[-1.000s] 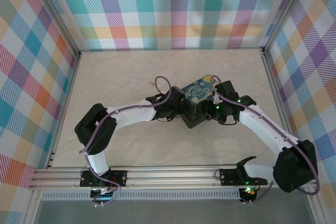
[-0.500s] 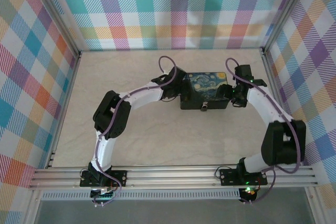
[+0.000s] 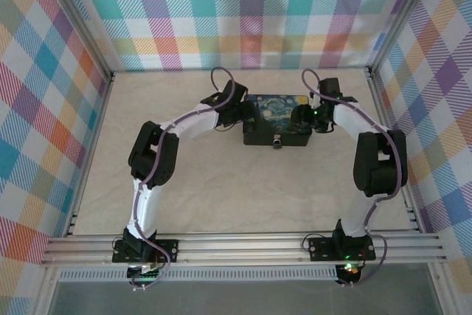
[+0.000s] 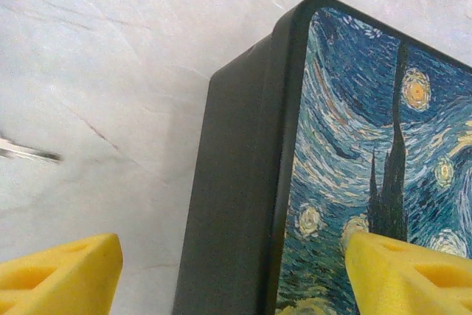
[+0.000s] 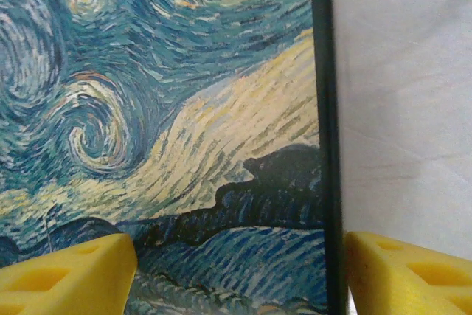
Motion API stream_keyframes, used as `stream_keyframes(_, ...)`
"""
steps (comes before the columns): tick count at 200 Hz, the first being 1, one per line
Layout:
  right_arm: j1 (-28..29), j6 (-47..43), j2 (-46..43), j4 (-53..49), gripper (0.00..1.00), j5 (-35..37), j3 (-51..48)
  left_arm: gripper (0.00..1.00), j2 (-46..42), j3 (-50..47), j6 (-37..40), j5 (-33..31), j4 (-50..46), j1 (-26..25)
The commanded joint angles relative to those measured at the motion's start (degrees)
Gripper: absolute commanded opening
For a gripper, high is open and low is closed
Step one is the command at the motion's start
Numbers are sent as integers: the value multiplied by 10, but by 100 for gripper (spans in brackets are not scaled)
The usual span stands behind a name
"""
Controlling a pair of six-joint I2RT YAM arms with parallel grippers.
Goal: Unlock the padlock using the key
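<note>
A black box [image 3: 276,132] with a blue and yellow painted lid [image 4: 369,153] [image 5: 162,123] stands at the table's back middle. A small silvery padlock [image 3: 278,140] hangs on its front wall. My left gripper [image 3: 247,114] [image 4: 232,250] is open astride the box's left end, one yellow finger [image 4: 66,271] over the table and the other over the lid. My right gripper [image 3: 301,117] [image 5: 240,247] is open astride the right end in the same way. A thin silvery piece [image 4: 26,153] lies on the table left of the box. It may be the key, but too little shows to tell.
Plaid walls [image 3: 251,12] and aluminium posts [image 3: 387,108] close in the table on three sides, and the back wall is close behind the box. A metal rail [image 3: 243,247] runs along the near edge by the arm bases.
The box has moved from the table's middle toward the back wall and turned square to it. Both arms have stretched out farther with it, still flanking its ends.
</note>
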Motion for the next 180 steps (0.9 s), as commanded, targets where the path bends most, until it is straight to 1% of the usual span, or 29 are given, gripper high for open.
stream_keyframes(1, 37, 18, 26, 17, 74, -29, 14, 81, 5, 27, 40, 3, -51, 20)
stream_keyframes(25, 42, 33, 41, 32, 74, -41, 16, 82, -19, 23, 56, -2, -60, 33)
stream_keyframes(41, 44, 33, 44, 34, 74, -44, 20, 82, -35, 12, 62, -27, -69, 44)
stream_keyframes(58, 48, 31, 48, 32, 74, -49, 27, 80, -45, -7, 59, -50, -68, 60)
stream_keyframes(75, 48, 25, 42, 14, 76, -38, 35, 78, -49, -39, 46, -38, -37, 81)
stream_keyframes(103, 40, 7, -1, -6, 78, -26, 36, 72, -65, -104, 9, -8, 43, 106)
stream_keyframes(108, 39, 3, -8, -13, 78, -25, 39, 72, -67, -112, 2, -6, 66, 108)
stream_keyframes(123, 39, -8, -26, -31, 78, -26, 50, 70, -63, -122, -21, -1, 86, 116)
stream_keyframes(136, 39, -13, -42, -40, 77, -38, 55, 66, -46, -109, -33, -1, 80, 119)
stream_keyframes(155, 42, -15, -63, -50, 68, -46, 59, 62, -23, -97, -53, -11, 75, 119)
stream_keyframes(165, 45, -17, -72, -54, 64, -46, 60, 58, -13, -89, -60, -12, 69, 119)
stream_keyframes(180, 52, -20, -83, -61, 63, -46, 60, 54, 2, -78, -68, -13, 64, 119)
